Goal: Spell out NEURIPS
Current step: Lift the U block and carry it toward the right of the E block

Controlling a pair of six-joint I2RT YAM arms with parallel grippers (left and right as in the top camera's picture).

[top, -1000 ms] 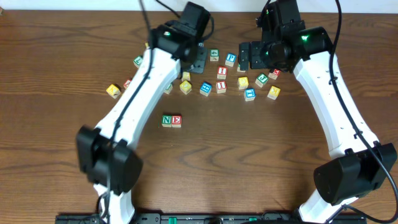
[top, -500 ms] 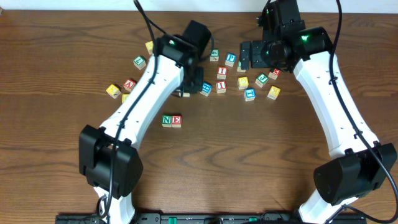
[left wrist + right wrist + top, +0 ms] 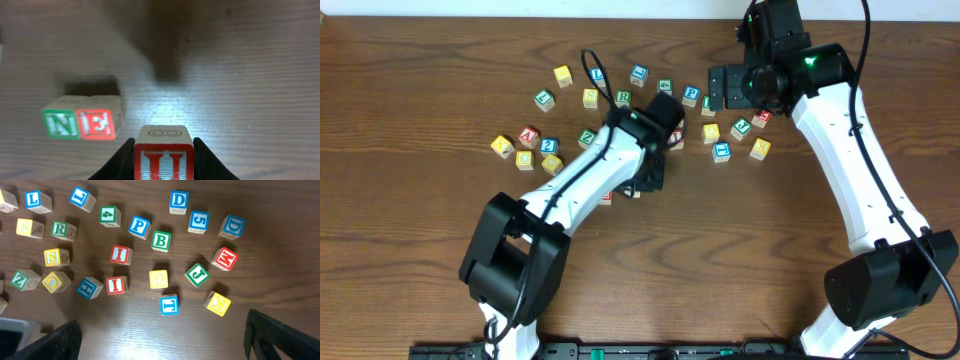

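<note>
My left gripper [image 3: 163, 167] is shut on a red-framed U cube [image 3: 163, 161] and holds it just above the table, right of and nearer than the N cube [image 3: 60, 123] and E cube [image 3: 97, 124], which stand touching side by side. In the overhead view the left gripper [image 3: 645, 180] covers that pair. My right gripper [image 3: 165, 337] is wide open and empty, high over the loose cubes; it also shows in the overhead view [image 3: 735, 88]. Below it lie a green R [image 3: 62, 229], a blue P [image 3: 139, 226], two red I cubes [image 3: 120, 254] [image 3: 116, 284] and a yellow S [image 3: 54, 256].
Several other lettered cubes lie scattered at the back: L [image 3: 32, 200], D [image 3: 178, 200], B [image 3: 161, 240], M [image 3: 224, 258], J [image 3: 197, 274], K [image 3: 218, 303], T [image 3: 169, 304]. More lie at the back left in the overhead view [image 3: 527, 135].
My left arm has swung from the back cluster toward the front with the U cube and now sits by the N and E pair. The right arm has not moved.
</note>
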